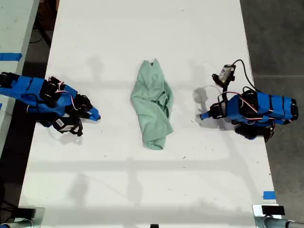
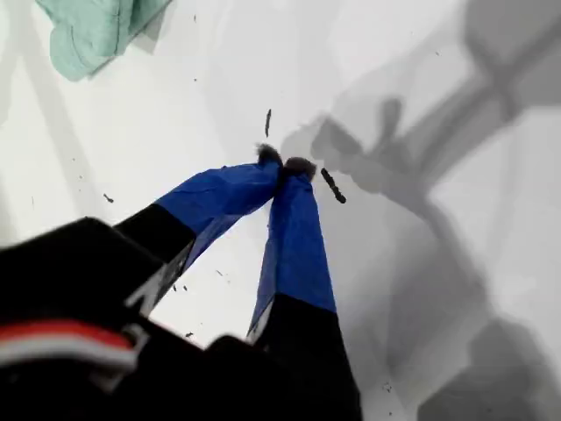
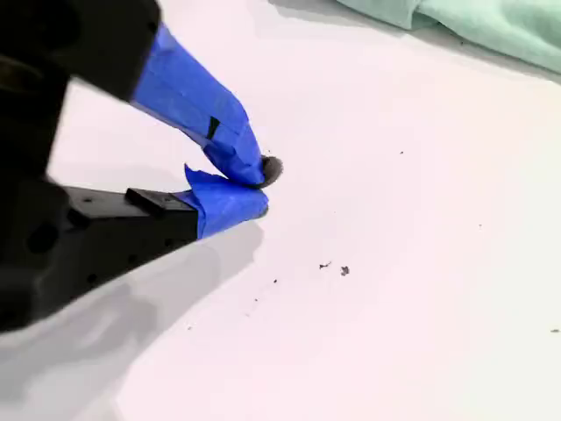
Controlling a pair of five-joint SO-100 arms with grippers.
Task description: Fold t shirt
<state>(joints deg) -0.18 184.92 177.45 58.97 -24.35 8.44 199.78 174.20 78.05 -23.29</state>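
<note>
Sitting where: the t shirt (image 1: 153, 107) is in the middle of the white table (image 1: 142, 190), a long crumpled pale mint strip, bunched up and wrinkly, with nothing touching it.
First pincer: my first pincer (image 2: 282, 165) is closed all the way, the blue-taped fingers (image 2: 294, 237) meet at their dark tips with nothing between them. A corner of the shirt shows well off from the tips.
Second pincer: my second pincer (image 3: 259, 184) is also closed and empty, tips pressed together just above bare table. The shirt's edge is well apart from it.
Touching the table?: can't tell for either one, the tips look very close to the surface.
Arms overall: one blue arm (image 1: 42, 97) is at the exterior view's left and another blue arm (image 1: 259, 109) is at the exterior view's right. Both point in at the shirt from either side, well clear of it. Honestly can't tell from the wrist views which one is which.
</note>
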